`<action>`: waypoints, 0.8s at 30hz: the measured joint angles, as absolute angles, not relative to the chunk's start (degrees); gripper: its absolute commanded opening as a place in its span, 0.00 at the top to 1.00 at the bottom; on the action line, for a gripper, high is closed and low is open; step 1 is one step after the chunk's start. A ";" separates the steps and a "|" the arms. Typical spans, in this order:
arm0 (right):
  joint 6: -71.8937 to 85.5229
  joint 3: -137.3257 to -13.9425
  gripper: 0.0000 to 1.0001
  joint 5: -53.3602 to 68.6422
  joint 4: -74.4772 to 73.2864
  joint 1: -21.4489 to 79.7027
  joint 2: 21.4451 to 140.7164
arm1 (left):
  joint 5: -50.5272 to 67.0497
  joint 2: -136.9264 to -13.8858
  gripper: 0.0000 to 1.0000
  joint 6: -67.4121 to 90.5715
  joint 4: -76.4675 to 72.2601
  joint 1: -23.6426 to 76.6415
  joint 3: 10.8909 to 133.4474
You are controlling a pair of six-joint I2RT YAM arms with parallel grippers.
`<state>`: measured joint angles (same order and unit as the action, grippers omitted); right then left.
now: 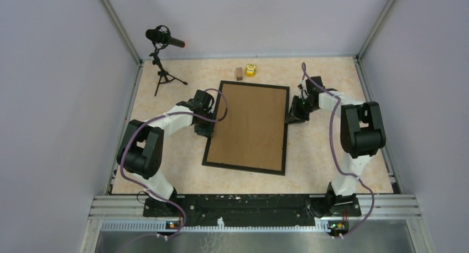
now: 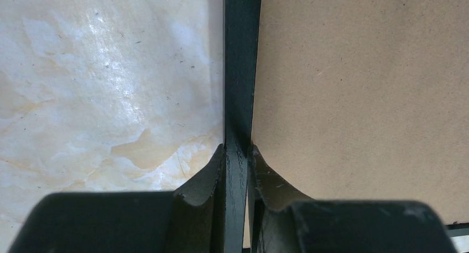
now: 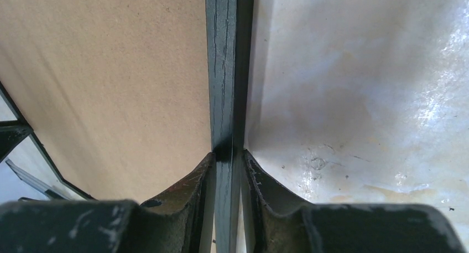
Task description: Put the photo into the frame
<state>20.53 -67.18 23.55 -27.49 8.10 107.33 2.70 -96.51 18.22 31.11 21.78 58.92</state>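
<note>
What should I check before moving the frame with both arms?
1. Left jaws shut on the frame at its left rail: ok.
2. Right jaws shut on its right rail: ok.
3. Backing board sits within the frame, facing up: ok.
4. Photo inside the frame: cannot tell; none in view.
5. Microphone stand apart from the frame: ok.

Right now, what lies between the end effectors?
Top view: the frame, holding a brown backing board; left end effector and right end effector grip its opposite sides.
</note>
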 measured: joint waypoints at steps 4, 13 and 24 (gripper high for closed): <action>20.73 -68.75 0.78 22.98 -29.19 8.45 108.16 | 2.70 -96.51 0.88 18.20 31.11 21.78 58.92; 23.20 -70.35 0.82 16.19 -30.96 11.70 108.42 | 2.70 -96.51 0.89 18.04 31.11 21.80 58.92; 27.33 -74.81 0.69 5.74 -31.59 17.17 110.08 | 1.37 -96.29 0.90 18.00 31.92 21.47 58.92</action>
<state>27.33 -74.81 5.74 -31.59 17.17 110.08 1.37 -96.29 18.00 31.92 21.47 58.92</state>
